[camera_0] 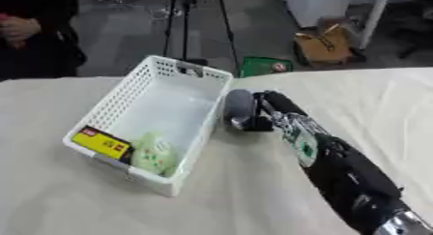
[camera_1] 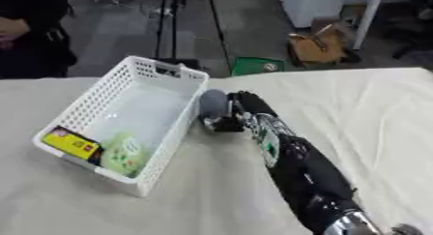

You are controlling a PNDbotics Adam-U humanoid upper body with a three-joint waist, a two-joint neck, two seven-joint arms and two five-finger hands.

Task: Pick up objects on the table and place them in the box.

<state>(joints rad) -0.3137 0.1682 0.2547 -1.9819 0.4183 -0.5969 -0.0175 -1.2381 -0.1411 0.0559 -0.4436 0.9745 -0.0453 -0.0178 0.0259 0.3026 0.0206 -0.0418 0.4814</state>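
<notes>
A white plastic basket (camera_0: 179, 73) stands on the cloth-covered table at centre left. A yellow and black packet (camera_0: 103, 143) and a pale green pouch (camera_0: 153, 155) lie at its near end. My right arm comes in from the lower right, and my right hand (camera_0: 266, 108) sits just to the right of the basket's long wall. Its fingers are curled round a grey, rounded, oblong object (camera_0: 238, 108), held upright beside the basket rim. No left hand shows in either view.
The cream cloth (camera_0: 372, 108) covers the whole table. Beyond the far edge are a tripod's legs (camera_0: 179, 26), a green item (camera_0: 266, 66) and a brown bag (camera_0: 323, 46) on the floor. A person in dark clothes stands at far left.
</notes>
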